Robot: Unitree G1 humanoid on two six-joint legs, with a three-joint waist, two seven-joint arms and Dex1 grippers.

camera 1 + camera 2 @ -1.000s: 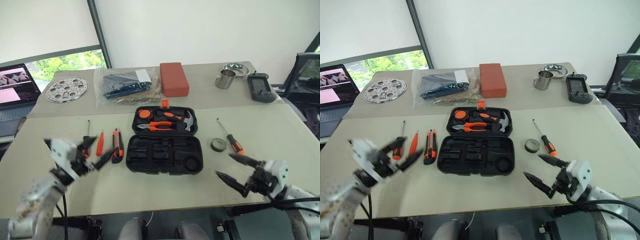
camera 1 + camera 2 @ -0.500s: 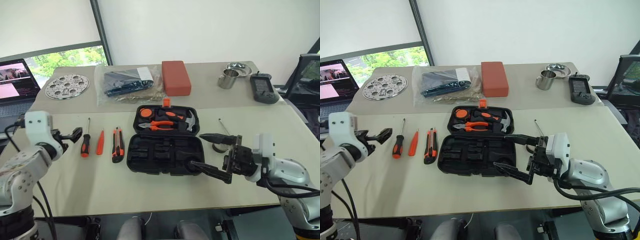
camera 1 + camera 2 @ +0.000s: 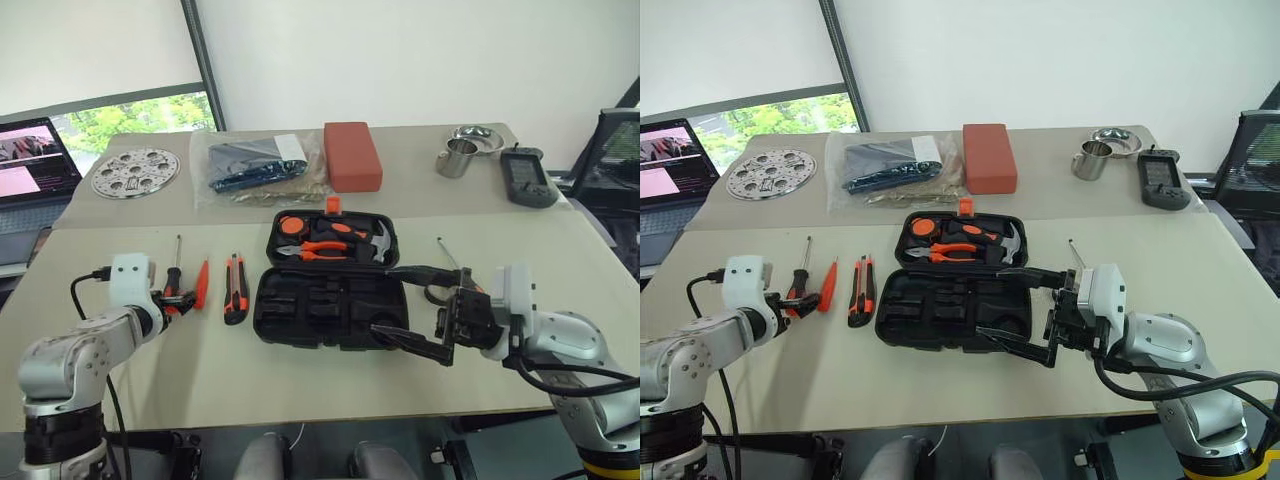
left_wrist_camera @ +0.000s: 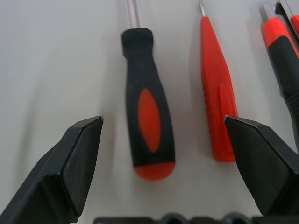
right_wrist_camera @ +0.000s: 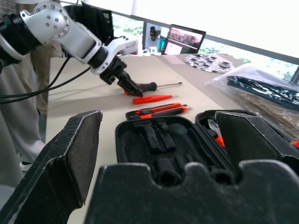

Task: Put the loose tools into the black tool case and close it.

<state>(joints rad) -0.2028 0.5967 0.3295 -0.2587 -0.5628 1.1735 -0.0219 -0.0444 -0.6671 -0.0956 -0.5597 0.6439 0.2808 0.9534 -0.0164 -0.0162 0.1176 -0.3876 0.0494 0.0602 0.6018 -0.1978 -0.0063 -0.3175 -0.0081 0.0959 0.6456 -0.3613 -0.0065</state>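
My left gripper [image 4: 163,135] has dropped, fingers wide apart, astride the orange-and-black screwdriver [image 4: 147,116] lying left of the open black tool case [image 3: 330,305], so pickup comes next. My right gripper [image 3: 415,310] has swung over the case, spread and empty. No readable writing.

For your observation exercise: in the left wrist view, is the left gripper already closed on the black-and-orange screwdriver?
No. The left gripper is open, its fingers apart on either side of the screwdriver on the table.
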